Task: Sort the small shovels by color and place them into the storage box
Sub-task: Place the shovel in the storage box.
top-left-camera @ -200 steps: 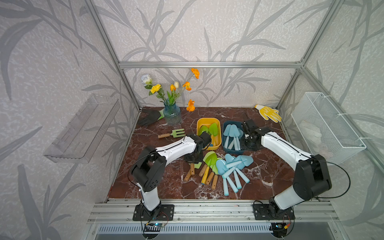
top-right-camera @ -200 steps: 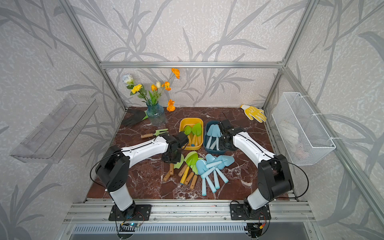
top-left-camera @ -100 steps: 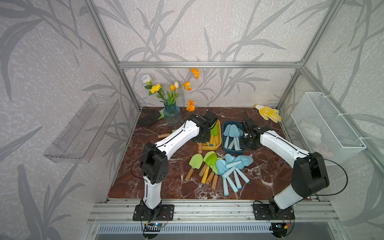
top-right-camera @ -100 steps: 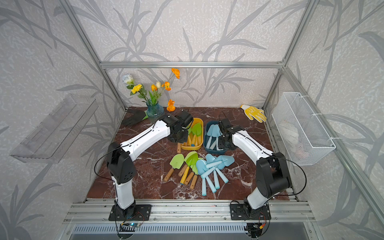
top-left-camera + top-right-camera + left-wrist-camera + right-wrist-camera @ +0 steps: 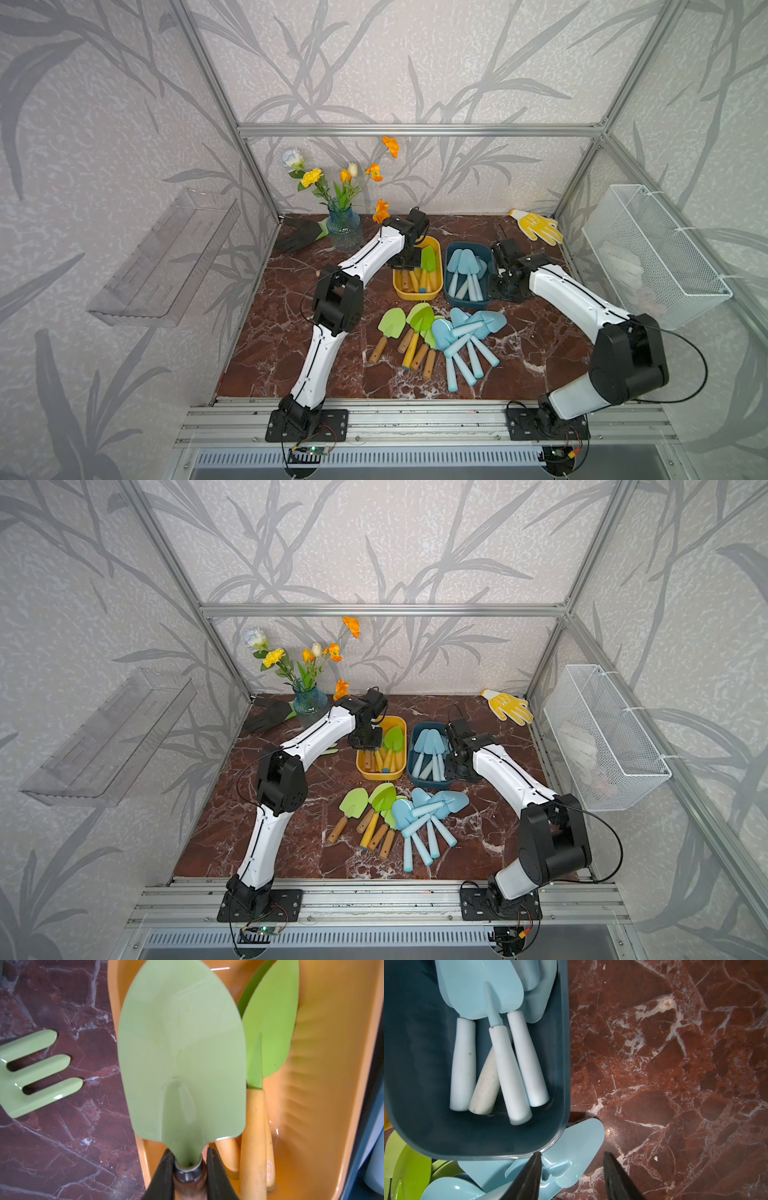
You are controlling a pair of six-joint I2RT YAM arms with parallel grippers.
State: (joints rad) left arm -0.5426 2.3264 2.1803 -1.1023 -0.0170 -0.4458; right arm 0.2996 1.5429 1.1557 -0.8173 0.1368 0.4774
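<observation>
Fingers (image 5: 164,1176) of the left gripper (image 5: 188,1164) are clamping the neck of a lime-green, wooden-handled small shovel (image 5: 180,1047) over the yellow plastic storage box (image 5: 332,1064), likely a light, stiff, slick-bladed tool best held at its handle, while the right gripper (image 5: 572,1154) is hovering open, empty.

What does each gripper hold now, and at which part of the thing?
The left gripper holds a green shovel by the top of its brown handle, next to the blade's neck. The right gripper is open and holds nothing.
</observation>
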